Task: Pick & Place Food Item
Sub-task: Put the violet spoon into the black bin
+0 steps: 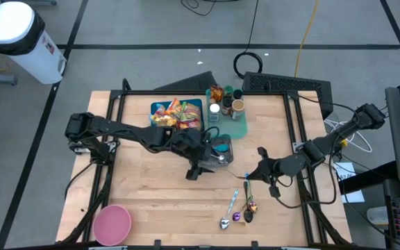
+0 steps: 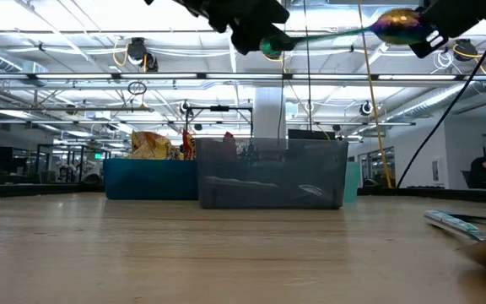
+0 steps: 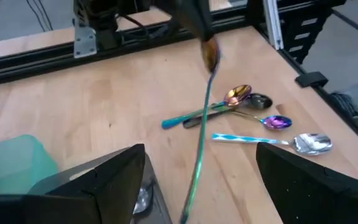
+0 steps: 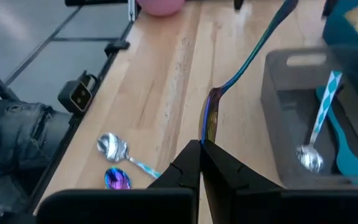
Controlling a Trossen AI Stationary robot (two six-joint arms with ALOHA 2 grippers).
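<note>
My right gripper (image 4: pixel 201 146) is shut on a spoon (image 2: pixel 336 35) with a rainbow-coloured bowl and a teal handle, high above the table. The spoon's handle (image 3: pixel 197 155) reaches toward my left gripper (image 3: pixel 197 186). That gripper is open, with its two fingers wide on either side of the handle's free end and no touch showing. Both grippers hover beside the grey bin (image 1: pixel 222 149), my left gripper (image 1: pixel 212 164) at its near edge. A blue tray of snack packets (image 1: pixel 178 114) rests on the table behind the bin. My right gripper pinches the spoon at its bowl end (image 4: pixel 209 121) between its two shut fingers. The fingers come from the table's right side, slanting a little downward, in line with the spoon. The spoon is lifted clear, and its handle (image 4: pixel 253 50) runs nearly level away from the fingers.
Several spoons (image 3: pixel 247 109) lie on the wood near the table's front right. The grey bin (image 4: pixel 291 81) holds a spoon with a blue and white handle (image 4: pixel 319 118). A teal tray of bottles (image 1: pixel 229 104) stands at the back. A pink bowl (image 1: pixel 112 223) sits at the front left.
</note>
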